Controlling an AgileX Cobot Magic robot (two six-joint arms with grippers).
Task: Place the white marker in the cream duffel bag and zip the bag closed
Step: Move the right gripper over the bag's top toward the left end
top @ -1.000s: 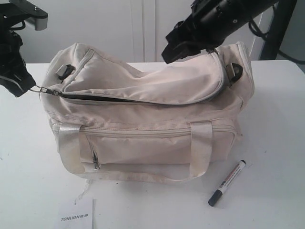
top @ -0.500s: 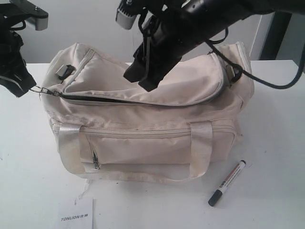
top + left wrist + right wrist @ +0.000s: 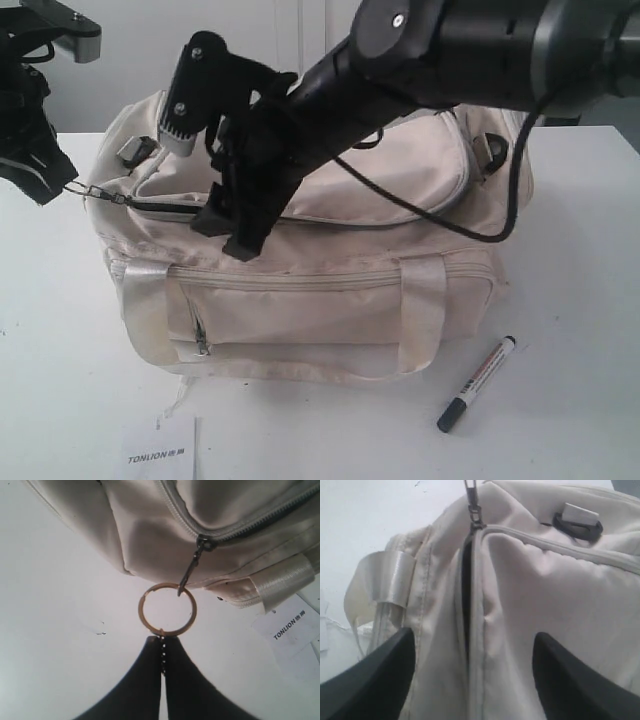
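The cream duffel bag (image 3: 330, 290) stands in the middle of the table, its top zipper partly open with a dark slit (image 3: 466, 590) showing. On the table in front of the bag's right end lies the white marker (image 3: 478, 383), with no gripper touching it. My left gripper (image 3: 48, 178) stays at the bag's left end, shut on the gold keyring pull (image 3: 167, 609) that hangs from the zipper slider (image 3: 202, 542). My right gripper (image 3: 228, 235) reaches across the bag top. It stands open (image 3: 472, 635) over the zipper slit, with nothing between its fingers.
A white paper tag (image 3: 160, 455) printed TONLION lies at the table's front edge, left of centre. A satin strap handle (image 3: 420, 310) hangs down the bag's front. A strap buckle (image 3: 135, 150) sits on the bag's left end, and another buckle (image 3: 492, 150) on the right end.
My right arm has swung from the bag's right end across the top to its left part, and its jaws have widened. The left gripper, bag and marker have not moved.
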